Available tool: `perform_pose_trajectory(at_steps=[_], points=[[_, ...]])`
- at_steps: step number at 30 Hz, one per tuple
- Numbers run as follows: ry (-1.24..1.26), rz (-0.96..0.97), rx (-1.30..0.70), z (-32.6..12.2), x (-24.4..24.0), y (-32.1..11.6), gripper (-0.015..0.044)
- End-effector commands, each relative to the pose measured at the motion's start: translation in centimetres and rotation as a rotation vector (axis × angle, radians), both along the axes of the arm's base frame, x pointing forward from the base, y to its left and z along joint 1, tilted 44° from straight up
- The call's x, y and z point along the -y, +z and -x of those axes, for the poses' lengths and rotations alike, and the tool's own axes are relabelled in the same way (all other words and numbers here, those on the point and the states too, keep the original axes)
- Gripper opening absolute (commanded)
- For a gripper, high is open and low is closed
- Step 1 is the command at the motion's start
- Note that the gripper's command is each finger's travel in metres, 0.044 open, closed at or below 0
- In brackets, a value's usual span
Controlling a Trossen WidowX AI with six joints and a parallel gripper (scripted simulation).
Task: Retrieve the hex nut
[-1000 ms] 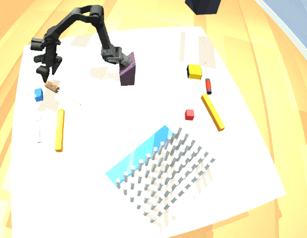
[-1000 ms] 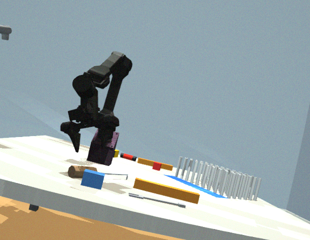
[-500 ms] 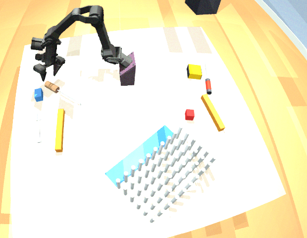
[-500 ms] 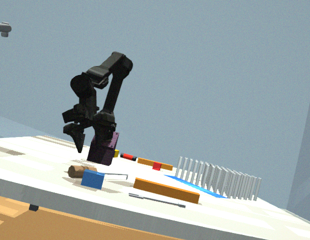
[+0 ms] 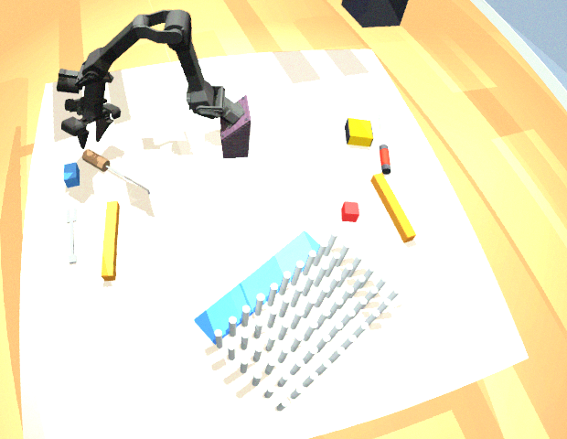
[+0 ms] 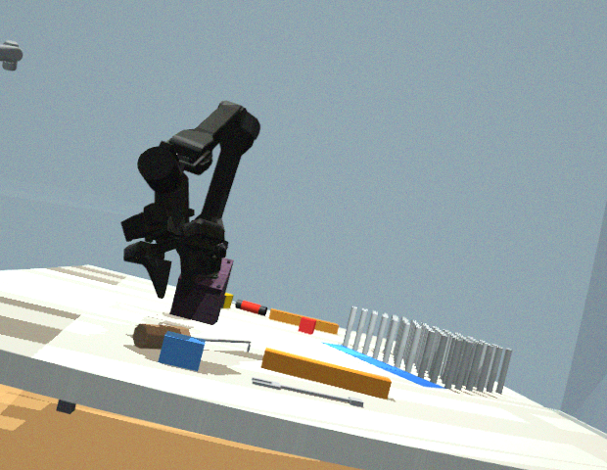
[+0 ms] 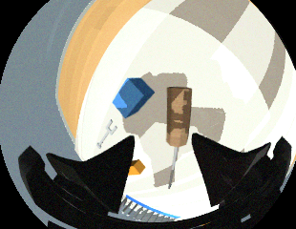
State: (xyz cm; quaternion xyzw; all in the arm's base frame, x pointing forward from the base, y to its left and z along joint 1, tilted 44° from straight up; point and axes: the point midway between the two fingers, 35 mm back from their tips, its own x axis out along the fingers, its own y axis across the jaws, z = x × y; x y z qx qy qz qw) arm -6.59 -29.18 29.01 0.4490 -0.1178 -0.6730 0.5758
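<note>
The gripper [image 5: 90, 143] [image 7: 163, 135] is open and empty, above the brown-handled hooked tool. That tool's handle [image 5: 95, 160] [image 6: 152, 336] [image 7: 179, 114] lies on the table, with its thin shaft pointing toward the spacer side and a small bent tip visible in the exterior view. In the wrist view the handle lies ahead of the fingertips, nearer the right finger, and the shaft runs down between the fingers. The grey spacers [image 5: 260, 305] [image 6: 350, 326] stand upright in rows behind the blue taped strip [image 5: 262, 283] [image 6: 380, 365]. The nut cannot be made out.
A blue block [image 5: 71, 175] [image 6: 181, 352] [image 7: 133, 96] lies beside the handle. A thin silver tool [image 5: 71, 238] [image 6: 313, 393] and a yellow bar [image 5: 110, 240] lie nearby. A red cube [image 5: 349, 211], second bar [image 5: 392, 207], red-black handle [image 5: 385, 159] and yellow block [image 5: 359, 132] lie across the table.
</note>
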Motion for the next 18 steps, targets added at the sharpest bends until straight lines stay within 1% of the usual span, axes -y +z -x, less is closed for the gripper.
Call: perform_pose_trajectory(at_steps=[1,18], points=[[0.000,-0.001,0.006,0.1,0.3,-0.3,0.0280],[0.000,-0.002,0.006,0.7,2.3,-2.2,0.0280]])
